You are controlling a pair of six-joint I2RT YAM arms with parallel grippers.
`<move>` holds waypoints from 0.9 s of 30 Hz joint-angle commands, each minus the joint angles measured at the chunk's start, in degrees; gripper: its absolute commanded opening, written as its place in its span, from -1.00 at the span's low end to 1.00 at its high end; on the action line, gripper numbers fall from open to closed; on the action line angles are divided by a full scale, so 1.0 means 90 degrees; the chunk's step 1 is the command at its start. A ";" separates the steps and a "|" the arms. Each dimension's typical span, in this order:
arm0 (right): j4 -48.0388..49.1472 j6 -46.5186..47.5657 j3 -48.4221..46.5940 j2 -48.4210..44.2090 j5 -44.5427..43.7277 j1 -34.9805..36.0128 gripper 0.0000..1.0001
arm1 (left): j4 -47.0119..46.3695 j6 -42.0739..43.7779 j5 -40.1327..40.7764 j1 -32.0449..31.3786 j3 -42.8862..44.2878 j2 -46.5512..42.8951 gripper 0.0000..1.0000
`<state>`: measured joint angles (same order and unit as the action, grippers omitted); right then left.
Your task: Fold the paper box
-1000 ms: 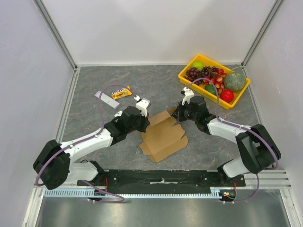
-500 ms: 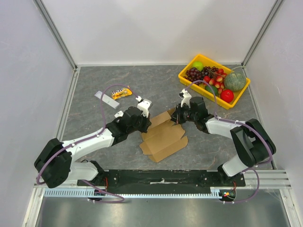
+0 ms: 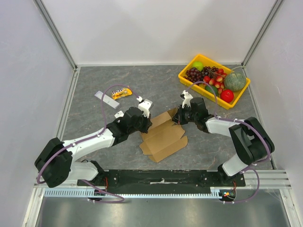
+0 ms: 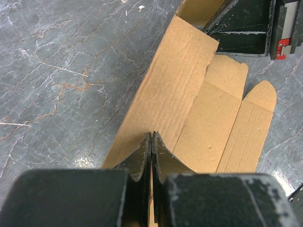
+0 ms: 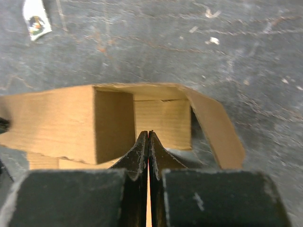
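Paper box [image 3: 163, 139] diagonal, near-left to far-right

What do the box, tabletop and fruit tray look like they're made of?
Box: brown corrugated cardboard, matte; fine ribbing shows on the panels.
Tabletop: grey with pale veins, marble or stone-print laminate; can't tell which.
Tray: yellow, smooth, probably plastic.

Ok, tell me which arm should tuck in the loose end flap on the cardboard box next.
Probably right. The right fingers, shut, sit at the raised end of the paper box, beside the leaning end flap. The left fingers are along the long side wall, away from it.
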<state>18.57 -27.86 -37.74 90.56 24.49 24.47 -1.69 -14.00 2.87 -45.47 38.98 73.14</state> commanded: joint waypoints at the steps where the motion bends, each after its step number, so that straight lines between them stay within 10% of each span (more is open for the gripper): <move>1: -0.0597 0.0682 -0.0270 -0.0219 -0.0991 -0.0043 -1.00 | -0.0124 -0.0183 0.0032 -0.0026 -0.0035 0.0076 -0.96; 27: -0.0432 0.0996 -0.0348 0.0406 -0.1140 -0.0033 -1.00 | -0.0115 -0.0193 0.0032 -0.0065 0.0063 0.0183 -0.96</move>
<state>11.77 -19.27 -39.18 93.36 11.09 24.25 -2.02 -14.13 2.87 -45.78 38.98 74.02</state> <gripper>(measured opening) 0.005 0.025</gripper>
